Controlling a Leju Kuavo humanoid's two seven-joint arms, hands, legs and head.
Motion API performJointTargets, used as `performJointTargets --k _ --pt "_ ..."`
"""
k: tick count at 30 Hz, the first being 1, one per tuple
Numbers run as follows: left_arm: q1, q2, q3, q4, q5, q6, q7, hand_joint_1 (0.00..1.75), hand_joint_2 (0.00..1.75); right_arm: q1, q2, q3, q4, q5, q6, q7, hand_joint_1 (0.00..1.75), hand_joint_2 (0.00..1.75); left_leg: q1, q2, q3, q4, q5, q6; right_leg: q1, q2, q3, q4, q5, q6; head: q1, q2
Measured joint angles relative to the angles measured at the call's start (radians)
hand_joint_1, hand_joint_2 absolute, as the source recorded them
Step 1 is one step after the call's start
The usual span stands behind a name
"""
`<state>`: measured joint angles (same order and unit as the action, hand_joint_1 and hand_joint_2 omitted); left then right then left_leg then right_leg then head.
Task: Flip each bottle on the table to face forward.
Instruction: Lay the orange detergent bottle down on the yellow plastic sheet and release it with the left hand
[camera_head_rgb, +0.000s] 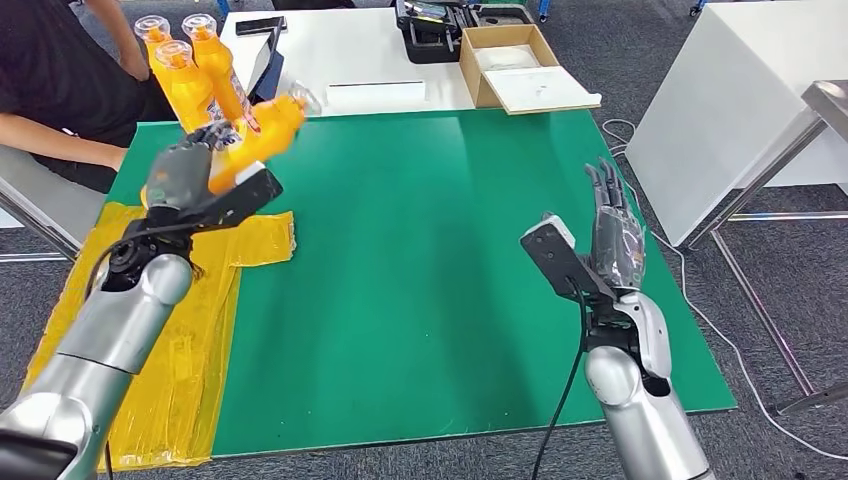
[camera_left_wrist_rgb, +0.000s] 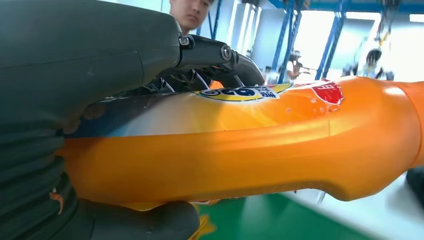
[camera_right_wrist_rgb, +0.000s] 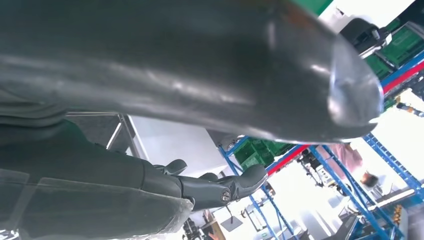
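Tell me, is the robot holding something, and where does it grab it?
The left hand holds an orange bottle around its lower body, tilted above the table. The right hand holds nothing, fingers apart.

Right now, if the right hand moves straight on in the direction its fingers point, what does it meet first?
Probably nothing close: the right hand is open, fingers aimed up and away over the green mat. The white table lies beyond, but depth is unclear.

orange bottles (camera_head_rgb: 190, 70), green mat (camera_head_rgb: 430, 260), yellow sheet (camera_head_rgb: 190, 330), white table (camera_head_rgb: 360, 50)
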<state>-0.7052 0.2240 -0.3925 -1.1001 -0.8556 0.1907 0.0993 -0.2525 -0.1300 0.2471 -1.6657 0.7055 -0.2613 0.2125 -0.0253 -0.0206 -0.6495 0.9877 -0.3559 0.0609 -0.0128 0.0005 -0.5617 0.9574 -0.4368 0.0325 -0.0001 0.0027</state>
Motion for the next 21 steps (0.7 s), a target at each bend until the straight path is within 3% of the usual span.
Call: performJointTargets --k 19,20,21 --pt "0.130 0.098 -0.136 0.218 -0.225 0.094 -0.040 1.75 1.75 0.030 -0.021 -0.003 -0.022 -0.007 -0.003 -0.019 0.00 0.00 0.000 0.000 0.000 0.000 0.000 0.000 0.000 0.000 0.000 0.000 0.000 0.000 0.000 0.000" --pt "0.138 0.102 -0.140 0.230 -0.230 0.100 -0.037 1.57 1.75 0.032 -0.021 -0.003 -0.023 -0.007 -0.002 -0.021 0.00 0.00 0.000 0.000 0.000 0.000 0.000 0.000 0.000 0.000 0.000 0.000 0.000 -0.001 0.000 0.000" --pt "0.147 0.105 -0.143 0.241 -0.233 0.107 -0.035 1.13 1.75 0.036 -0.021 -0.003 -0.024 -0.006 -0.001 -0.023 0.00 0.00 0.000 0.000 0.000 0.000 0.000 0.000 0.000 0.000 0.000 0.000 0.000 -0.001 0.000 0.000"
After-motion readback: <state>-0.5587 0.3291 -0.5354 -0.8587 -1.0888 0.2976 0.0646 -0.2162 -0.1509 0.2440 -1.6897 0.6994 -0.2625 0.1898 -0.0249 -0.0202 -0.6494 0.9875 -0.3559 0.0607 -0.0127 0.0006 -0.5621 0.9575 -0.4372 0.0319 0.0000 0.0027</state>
